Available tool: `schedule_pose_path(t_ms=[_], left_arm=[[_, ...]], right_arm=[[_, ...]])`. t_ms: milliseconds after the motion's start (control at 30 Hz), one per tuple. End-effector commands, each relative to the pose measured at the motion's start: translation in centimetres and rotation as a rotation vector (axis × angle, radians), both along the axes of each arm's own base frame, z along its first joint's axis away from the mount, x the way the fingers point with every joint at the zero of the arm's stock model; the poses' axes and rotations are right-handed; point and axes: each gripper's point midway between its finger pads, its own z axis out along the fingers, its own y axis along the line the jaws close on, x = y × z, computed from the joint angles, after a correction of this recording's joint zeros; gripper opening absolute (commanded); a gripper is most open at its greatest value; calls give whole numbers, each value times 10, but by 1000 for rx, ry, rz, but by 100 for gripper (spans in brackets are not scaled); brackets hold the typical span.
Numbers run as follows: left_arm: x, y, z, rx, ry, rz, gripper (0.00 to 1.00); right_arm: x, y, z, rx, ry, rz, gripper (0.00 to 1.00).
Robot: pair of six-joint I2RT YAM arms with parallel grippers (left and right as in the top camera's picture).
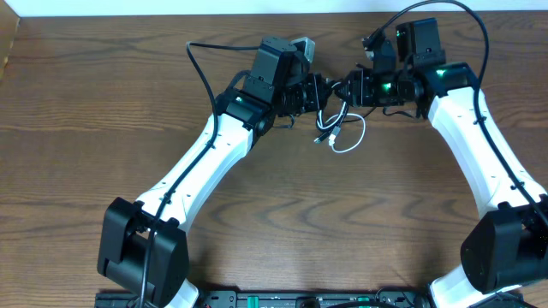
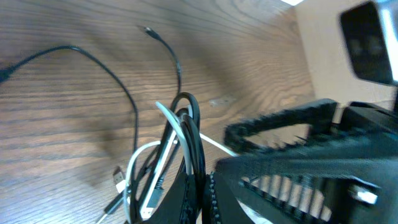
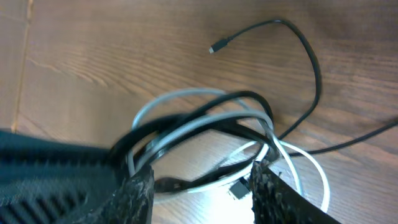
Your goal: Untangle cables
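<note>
The black cable (image 1: pixel 329 121) and the white cable (image 1: pixel 357 139) lie tangled in small loops between the two arms, partly lifted off the table. My left gripper (image 1: pixel 319 96) is shut on a bundle of black (image 2: pixel 188 106) and white (image 2: pixel 166 116) strands; its jaws (image 2: pixel 196 198) pinch them together. My right gripper (image 1: pixel 340 89) is open. Its fingers (image 3: pixel 202 194) straddle the loops of black cable (image 3: pixel 313 59) and white cable (image 3: pixel 313 168) without closing on them. A free black plug end (image 3: pixel 214 48) lies on the wood beyond.
The wooden table (image 1: pixel 257 214) reaches a pale wall at the far edge. Thick black arm wires (image 1: pixel 204 68) (image 1: pixel 469 15) arch over the left arm and the right arm. The two grippers are almost touching.
</note>
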Motion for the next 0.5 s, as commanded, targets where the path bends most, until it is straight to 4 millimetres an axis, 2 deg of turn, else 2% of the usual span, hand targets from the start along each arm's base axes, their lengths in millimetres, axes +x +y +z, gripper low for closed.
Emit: schedule_pose_path(t_ms=[0,233,467], left_arm=[[-6,-10,11,-64,8,-57,7],[-14,-20,21,-137,40,-106,8],[-20,-29,36,-215,42,-160,8]], right_arm=[[-3,7,-7,49,40,-17,45],[7,14,-9,129,25,-53,43],[11,15,-25,175,36,-111,41]])
